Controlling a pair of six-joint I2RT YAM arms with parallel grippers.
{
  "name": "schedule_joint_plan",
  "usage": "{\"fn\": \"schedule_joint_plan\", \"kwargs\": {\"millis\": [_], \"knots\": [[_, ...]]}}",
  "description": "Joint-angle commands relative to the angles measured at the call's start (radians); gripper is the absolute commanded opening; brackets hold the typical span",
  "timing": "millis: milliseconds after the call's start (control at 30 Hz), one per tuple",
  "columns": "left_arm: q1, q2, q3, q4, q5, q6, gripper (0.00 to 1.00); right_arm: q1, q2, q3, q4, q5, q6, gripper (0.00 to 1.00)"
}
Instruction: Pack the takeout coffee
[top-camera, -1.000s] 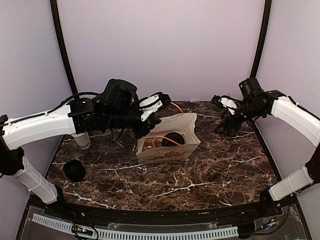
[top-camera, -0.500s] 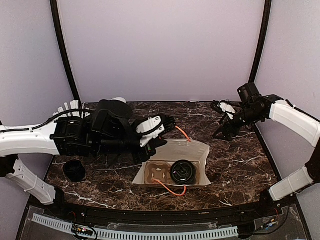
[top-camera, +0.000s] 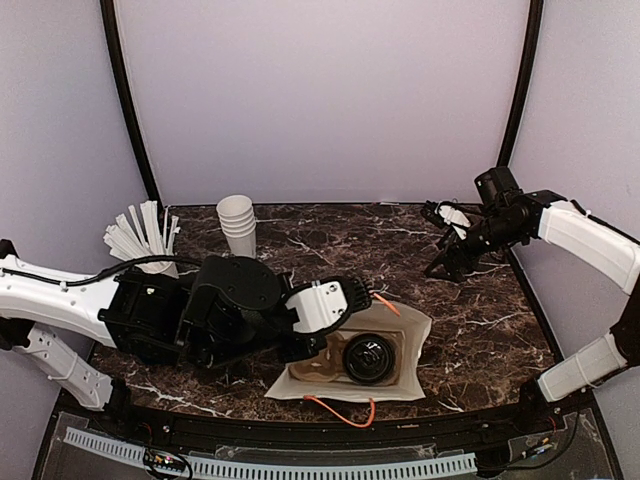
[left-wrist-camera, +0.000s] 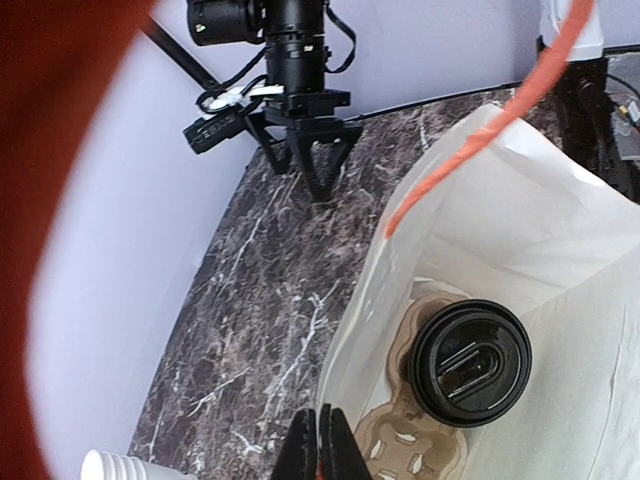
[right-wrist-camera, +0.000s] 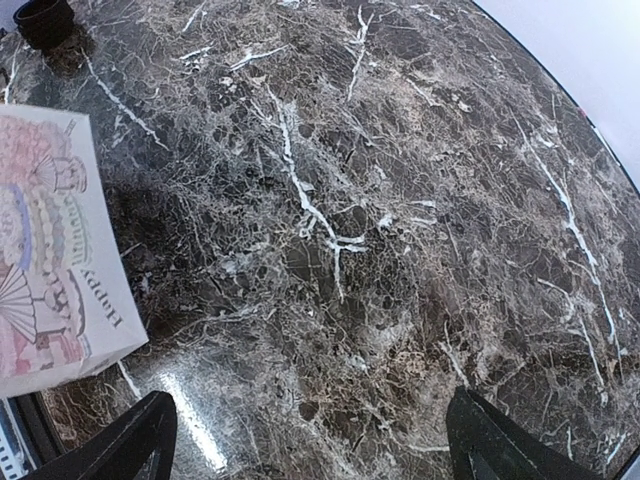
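Left wrist: takeout coffee inside bag; left tool pressed together; right tool spread.

Overhead camera faces forward and down — both wrist cameras hover close, sharing the bag.

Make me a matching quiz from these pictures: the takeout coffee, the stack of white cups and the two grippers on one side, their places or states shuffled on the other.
1. takeout coffee
2. stack of cups
3. left gripper
4. right gripper

A. open, over bare marble tabletop
B. back left, upright
C. inside the paper bag
D. shut at the bag's rim

Pairs: 1-C, 2-B, 3-D, 4-A
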Motion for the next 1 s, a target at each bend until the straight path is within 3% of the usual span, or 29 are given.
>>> {"fn": "schedule_joint_plan", "kwargs": {"millis": [0, 167, 300, 967], "knots": [[0.001, -0.027, -0.046, 0.177, -0.196, 0.139, 0.0, -0.007, 0.002, -0.008, 0.036, -0.012, 0.003, 0.95], [0.001, -0.007, -0.111, 0.4, -0.339, 0.35, 0.0, -0.007, 0.0, -0.016, 0.047, 0.004, 0.004, 0.95], [0.004, 0.017, -0.165, 0.491, -0.345, 0.434, 0.0, -0.007, 0.016, -0.008, 0.054, -0.007, 0.012, 0.95], [0.025, 0.032, -0.213, 0.393, -0.262, 0.246, 0.0, -0.006, 0.005, 0.029, 0.014, -0.038, -0.003, 0.95]]}}
